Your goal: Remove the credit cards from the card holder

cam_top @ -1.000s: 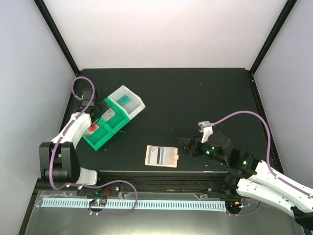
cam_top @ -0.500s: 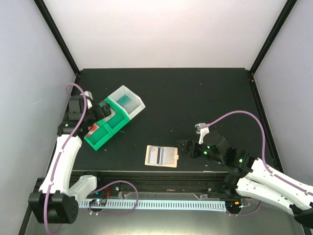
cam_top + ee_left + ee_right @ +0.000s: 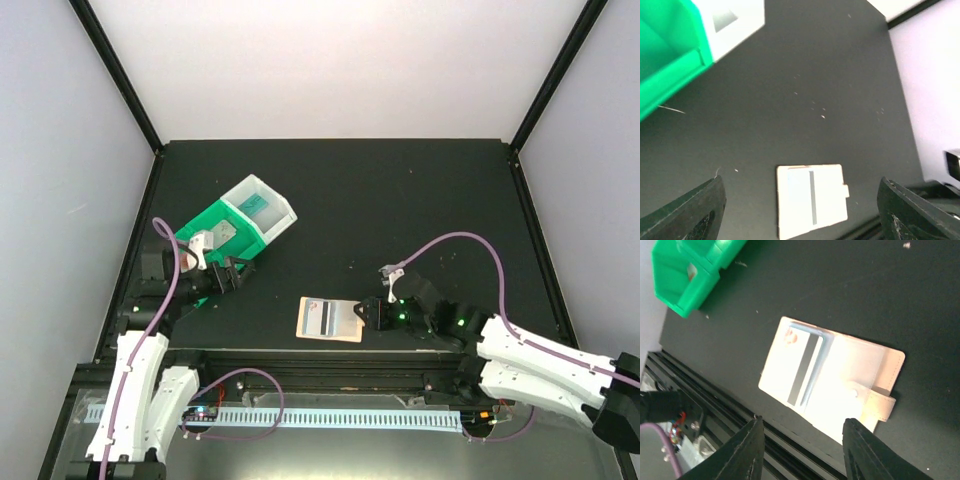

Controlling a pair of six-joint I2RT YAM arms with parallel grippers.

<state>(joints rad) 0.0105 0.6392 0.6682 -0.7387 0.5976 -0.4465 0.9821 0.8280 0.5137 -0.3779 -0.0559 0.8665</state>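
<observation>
The card holder [image 3: 345, 322] lies open and flat near the table's front edge, with a peach rim and a strap tab on its right. A pale credit card [image 3: 801, 365] with a dark stripe and a red blotch sits in its left panel. My right gripper [image 3: 366, 313] hovers at the holder's right edge, its jaws apart with nothing between them [image 3: 805, 452]. My left gripper [image 3: 231, 276] hangs open just in front of the green bin, well left of the holder [image 3: 811, 200]. A teal card [image 3: 256, 203] lies in the white bin.
A green bin [image 3: 232, 240] and an attached white bin [image 3: 276, 212] stand at the back left; both show in the left wrist view's top corner [image 3: 667, 55]. A black rail [image 3: 320, 358] runs along the table's front edge just below the holder.
My left arm has pulled back from over the bins toward the front, and its gripper has opened. My right gripper has slid left to the holder's edge and its jaws have narrowed.
</observation>
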